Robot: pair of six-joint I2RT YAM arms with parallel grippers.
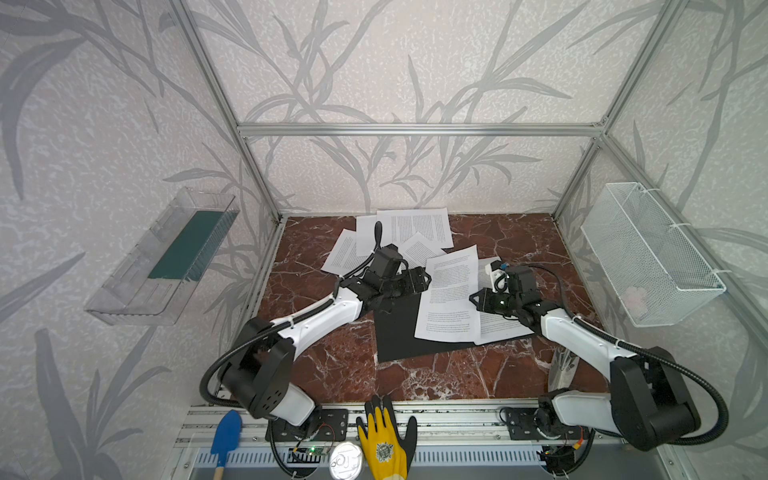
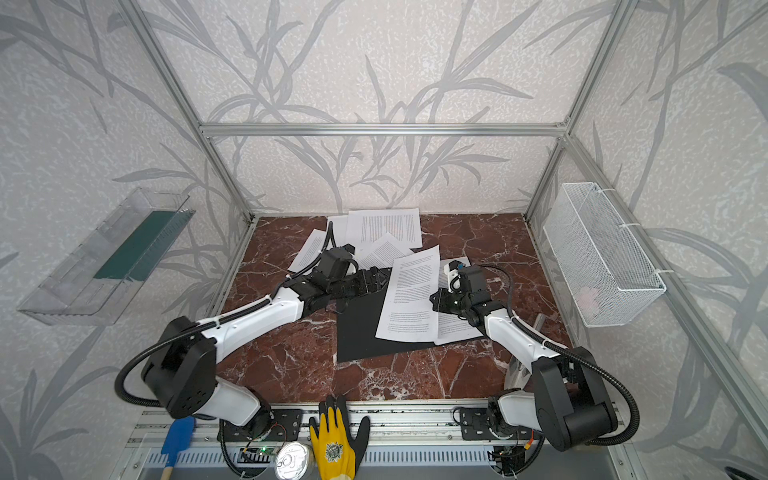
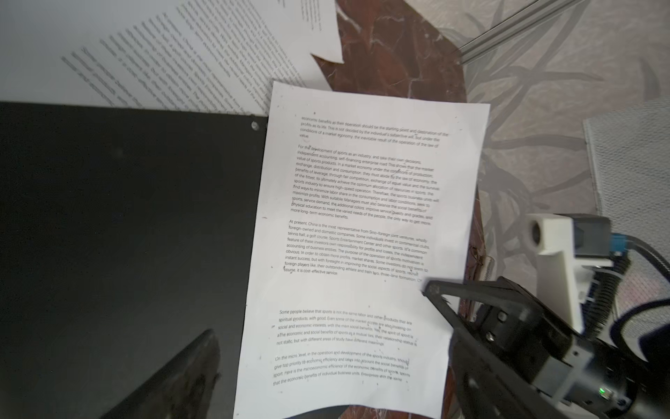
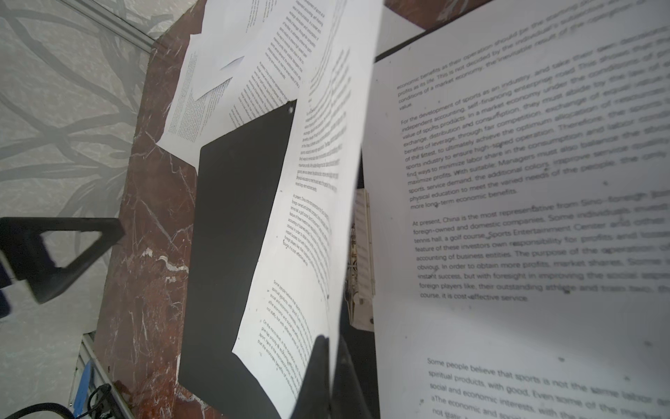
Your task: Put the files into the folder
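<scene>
The black folder (image 1: 395, 336) lies flat in the middle of the worktop (image 1: 519, 237). Two files (image 1: 498, 326) rest on it. The right tool (image 1: 473, 298) pinches the side of the top sheet (image 1: 451, 291). The left tool (image 1: 420, 279) is spread wide and holds nothing. More files (image 1: 419, 230) wait behind. I think most work is left.

Grey leaf-patterned walls (image 1: 374, 62) and aluminium frame (image 1: 415, 129) enclose a tabletop (image 1: 498, 241) — red marble

The matte black folder (image 1: 395, 332) lies flat at the centre of the frame. Two printed sheets cover its middle and right part, the top one's right edge curled upward; other files (image 1: 415, 232) overlap loosely at upper middle.
</scene>
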